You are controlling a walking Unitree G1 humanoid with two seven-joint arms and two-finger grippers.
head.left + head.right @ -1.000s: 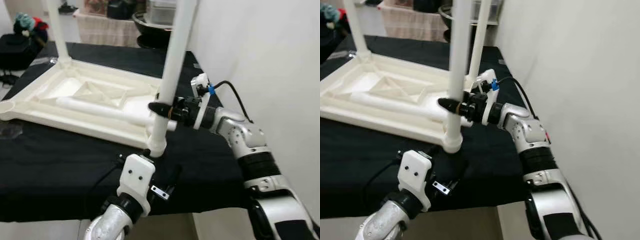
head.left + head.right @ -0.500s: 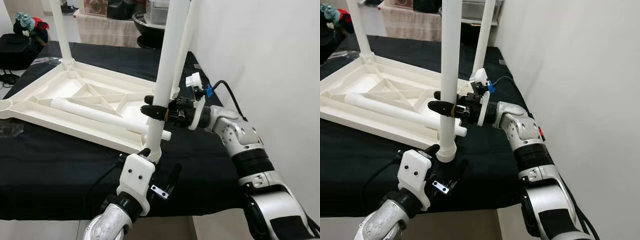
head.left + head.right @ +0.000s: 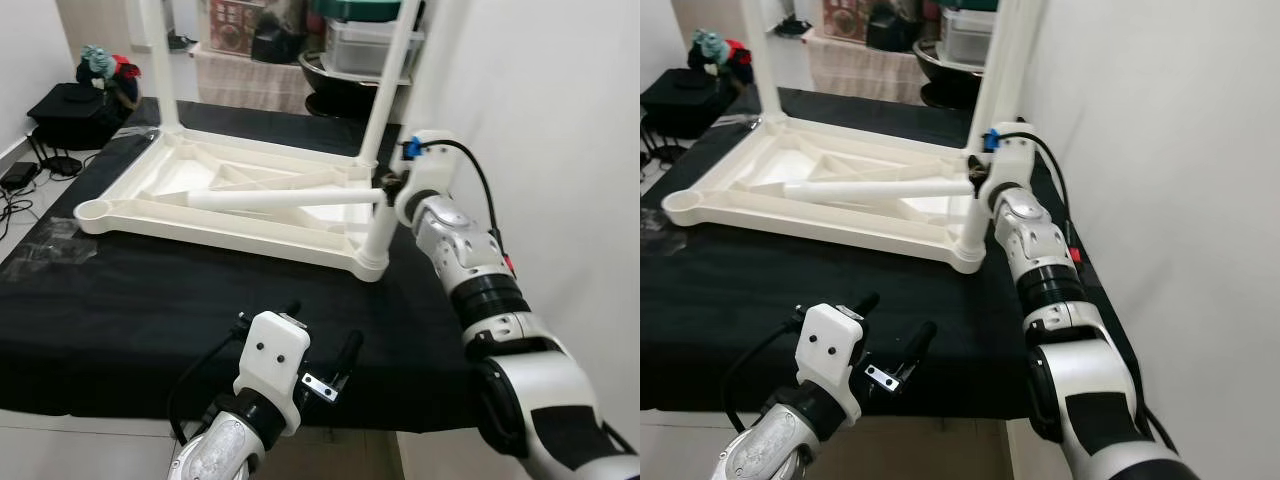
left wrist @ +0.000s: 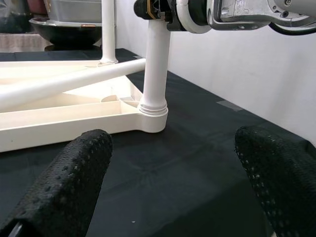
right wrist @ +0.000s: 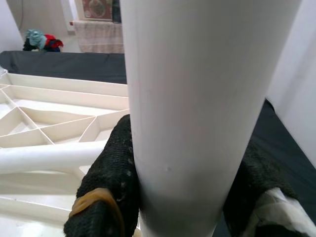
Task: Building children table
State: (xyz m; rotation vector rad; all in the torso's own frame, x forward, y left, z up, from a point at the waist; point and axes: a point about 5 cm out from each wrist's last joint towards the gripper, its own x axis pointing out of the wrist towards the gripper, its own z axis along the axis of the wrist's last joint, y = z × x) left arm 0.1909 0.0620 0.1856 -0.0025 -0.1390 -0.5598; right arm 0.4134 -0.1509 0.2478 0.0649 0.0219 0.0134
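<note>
Right gripper is clamped on the upright white plastic table leg, mid-right of frame. It looks light, stiff and slick, so grip low near the socket. Left gripper hangs with its fingers apart.

Upturned tabletop lies on the cloth, legs up.

light: bright, even indoor | shadows: soft | focus: sharp

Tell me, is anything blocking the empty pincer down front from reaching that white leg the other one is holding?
Nothing visible does. The left pincer is open over bare black cloth, and the upright table leg stands straight ahead in its corner socket. The right pincer is shut on that leg higher up, so the lower part is free.
</note>
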